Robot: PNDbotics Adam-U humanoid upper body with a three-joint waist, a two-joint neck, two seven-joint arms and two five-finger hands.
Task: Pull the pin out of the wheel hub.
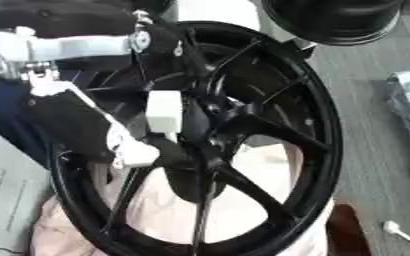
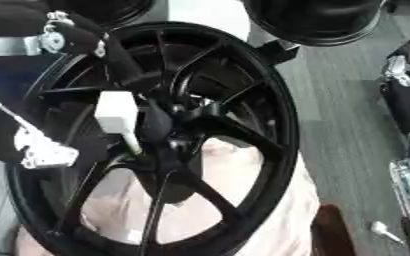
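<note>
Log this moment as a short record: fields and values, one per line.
wheel: black spoked wheel, lying flat and filling most of the view
hub: black centre where the spokes meet
left hand: left hand at the hub, coming in from the left; grip hidden
white block: white block beside the hub; cannot tell if it is the pin
right hand: partly visible at the right edge
floor: grey floor with a small white piece lying on it
</note>
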